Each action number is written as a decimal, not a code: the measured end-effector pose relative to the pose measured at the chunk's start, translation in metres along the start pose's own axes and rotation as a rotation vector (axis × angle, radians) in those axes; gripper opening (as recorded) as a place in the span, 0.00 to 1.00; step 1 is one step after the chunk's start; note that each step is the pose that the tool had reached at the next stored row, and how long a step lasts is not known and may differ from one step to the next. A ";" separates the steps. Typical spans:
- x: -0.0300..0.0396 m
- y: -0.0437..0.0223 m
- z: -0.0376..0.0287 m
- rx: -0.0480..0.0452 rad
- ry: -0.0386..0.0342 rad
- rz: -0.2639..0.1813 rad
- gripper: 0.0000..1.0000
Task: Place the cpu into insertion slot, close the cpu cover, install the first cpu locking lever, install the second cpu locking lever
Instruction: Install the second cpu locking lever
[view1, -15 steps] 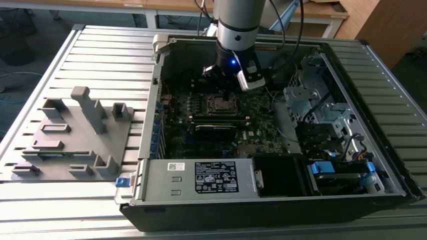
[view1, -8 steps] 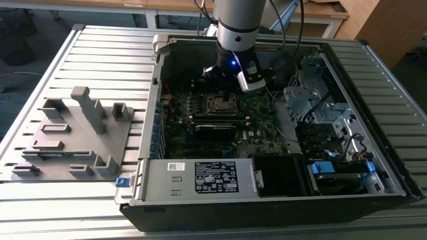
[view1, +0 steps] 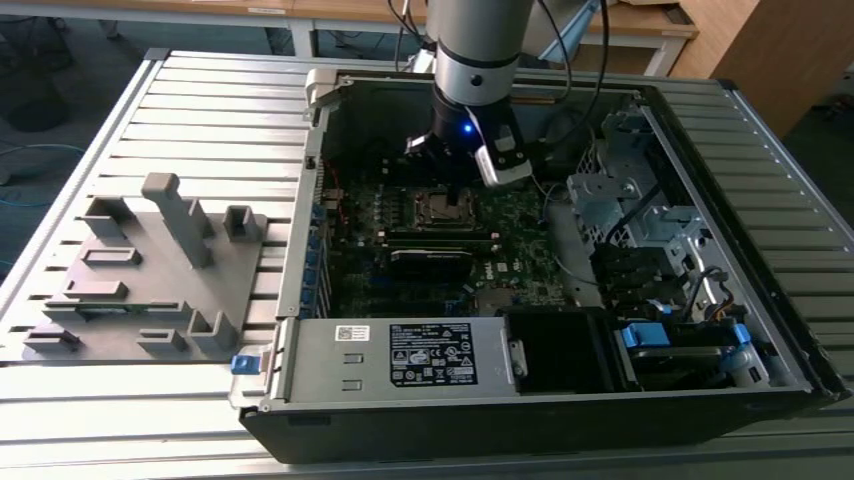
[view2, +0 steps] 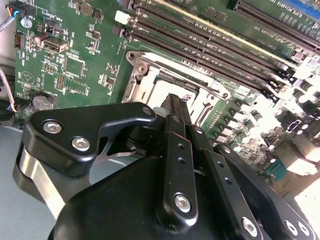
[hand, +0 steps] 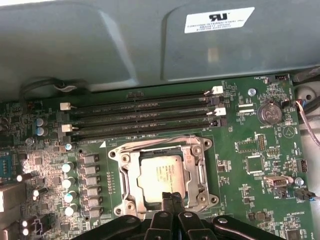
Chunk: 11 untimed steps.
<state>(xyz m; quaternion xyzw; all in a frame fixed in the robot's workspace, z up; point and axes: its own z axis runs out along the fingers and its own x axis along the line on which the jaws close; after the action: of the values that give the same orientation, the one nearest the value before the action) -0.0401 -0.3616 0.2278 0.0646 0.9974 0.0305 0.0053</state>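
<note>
One gripper (hand: 172, 199), fingers pinched together w/ nothing held, at cpu cover (hand: 196, 170) edge over seated cpu (hand: 160, 174); press square, avoid slipping.

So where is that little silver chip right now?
The cpu sits in the insertion slot on the green motherboard, just below the long black memory slots in the first wrist view, right ahead of the gripper.

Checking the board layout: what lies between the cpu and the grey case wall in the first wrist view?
Four long black memory slots run across the green motherboard between the cpu and the case wall.
</note>
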 end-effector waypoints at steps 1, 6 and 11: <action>-0.0002 -0.0010 -0.0001 0.0001 0.0000 0.000 0.10; -0.0007 -0.0048 -0.0003 0.0000 0.0000 0.000 0.10; -0.0008 -0.0058 -0.0021 0.0001 0.0000 0.000 0.10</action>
<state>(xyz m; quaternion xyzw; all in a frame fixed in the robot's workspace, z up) -0.0400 -0.3675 0.2295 0.0647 0.9974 0.0304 0.0053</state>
